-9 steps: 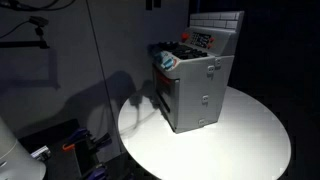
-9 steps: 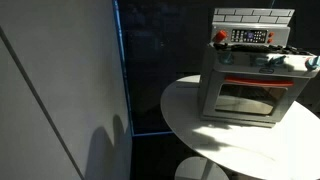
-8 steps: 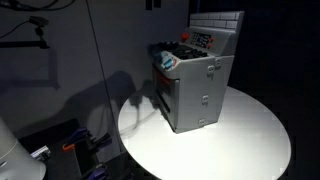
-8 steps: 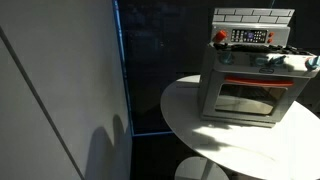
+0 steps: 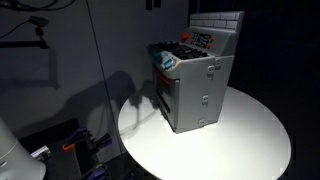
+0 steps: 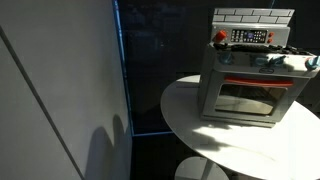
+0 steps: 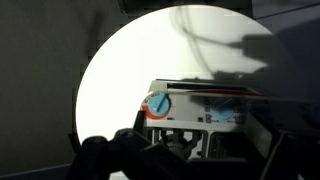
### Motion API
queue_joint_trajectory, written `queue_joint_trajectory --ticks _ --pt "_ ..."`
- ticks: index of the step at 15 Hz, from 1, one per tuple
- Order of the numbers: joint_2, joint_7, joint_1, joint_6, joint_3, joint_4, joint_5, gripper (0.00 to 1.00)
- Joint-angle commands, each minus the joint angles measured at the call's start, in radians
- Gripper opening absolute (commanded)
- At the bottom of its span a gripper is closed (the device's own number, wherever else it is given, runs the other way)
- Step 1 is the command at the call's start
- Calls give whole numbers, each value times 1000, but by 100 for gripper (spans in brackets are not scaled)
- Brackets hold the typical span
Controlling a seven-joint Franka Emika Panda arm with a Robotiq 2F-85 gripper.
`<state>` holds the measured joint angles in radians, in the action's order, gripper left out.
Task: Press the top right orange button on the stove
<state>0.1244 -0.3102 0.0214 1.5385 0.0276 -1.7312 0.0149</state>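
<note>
Could tell the tool [image 7: 185, 152] as spread, not pressed together. Hung above the stove [image 7: 200, 110] on the round white table [image 7: 130, 60]. Saw nothing moved since a moment ago. Judged the orange button press not yet begun.

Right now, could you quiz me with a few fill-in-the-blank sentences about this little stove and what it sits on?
The stove stands on a white table whose top is ___ in shape.
Its front door is ___.
The wrist view looks at the stove from ___.
Missing words: round; shut; above.
</note>
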Motion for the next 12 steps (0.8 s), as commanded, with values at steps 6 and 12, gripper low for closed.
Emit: queue_joint_trajectory --ticks 6,12 --pt "-2 1 7 -3 -6 4 -1 100" --pt "-59 -23 17 29 -1 56 27 100"
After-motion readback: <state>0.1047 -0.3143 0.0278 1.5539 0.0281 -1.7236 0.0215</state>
